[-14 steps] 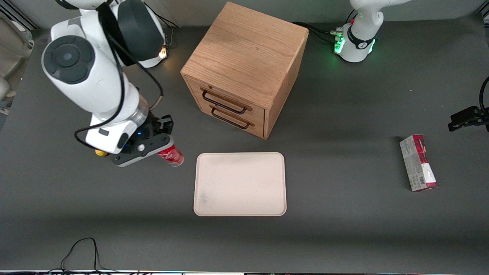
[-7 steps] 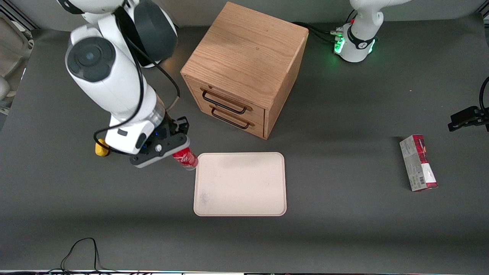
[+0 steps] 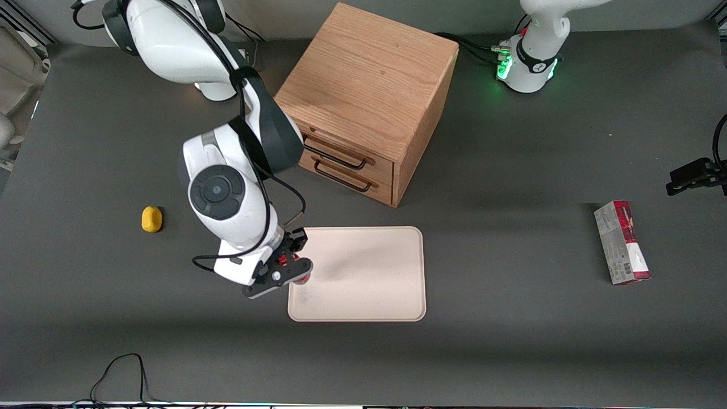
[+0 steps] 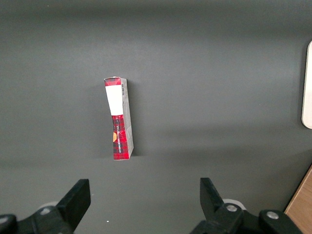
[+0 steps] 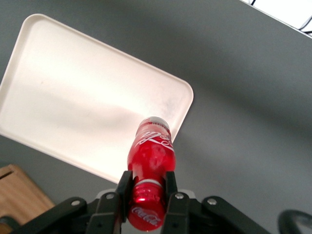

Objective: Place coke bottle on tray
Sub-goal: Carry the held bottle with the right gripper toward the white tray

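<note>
Over the working-arm end of the flat pale beige tray (image 3: 363,272), the front view shows the black two-finger gripper (image 3: 292,274) hiding most of the slim red coke bottle (image 3: 304,278). From the right wrist, the gripper (image 5: 148,187) clamps the bottle (image 5: 151,151) near its cap, its base above the tray's (image 5: 73,97) corner.

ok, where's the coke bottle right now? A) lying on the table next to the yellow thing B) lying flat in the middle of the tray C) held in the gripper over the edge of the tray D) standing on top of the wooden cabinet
C: the gripper is shut on the coke bottle, and the bottle's base hangs over the rim of the tray at its end toward the working arm, not yet let go.
</note>
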Robot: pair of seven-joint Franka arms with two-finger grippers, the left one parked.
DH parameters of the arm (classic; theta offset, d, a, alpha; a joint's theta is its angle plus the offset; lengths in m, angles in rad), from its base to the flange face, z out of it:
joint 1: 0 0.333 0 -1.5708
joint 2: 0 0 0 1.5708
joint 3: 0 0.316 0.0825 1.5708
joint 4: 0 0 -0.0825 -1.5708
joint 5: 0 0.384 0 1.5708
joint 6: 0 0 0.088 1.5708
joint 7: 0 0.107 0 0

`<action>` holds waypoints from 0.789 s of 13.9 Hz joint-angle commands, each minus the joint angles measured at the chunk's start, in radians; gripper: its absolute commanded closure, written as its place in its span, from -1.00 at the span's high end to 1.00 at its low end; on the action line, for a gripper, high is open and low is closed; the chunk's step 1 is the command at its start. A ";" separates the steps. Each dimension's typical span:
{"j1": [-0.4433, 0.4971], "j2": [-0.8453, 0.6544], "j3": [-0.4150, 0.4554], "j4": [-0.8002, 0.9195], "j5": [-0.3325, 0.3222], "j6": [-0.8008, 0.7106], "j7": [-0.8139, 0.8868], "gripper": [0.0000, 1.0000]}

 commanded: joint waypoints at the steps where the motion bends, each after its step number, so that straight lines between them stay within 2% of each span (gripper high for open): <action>1: -0.031 0.057 0.007 0.047 0.024 0.053 0.003 -1.00; 4: -0.048 0.107 0.019 0.047 0.027 0.115 -0.020 -1.00; 11: -0.055 0.158 0.047 0.041 0.027 0.146 -0.020 -1.00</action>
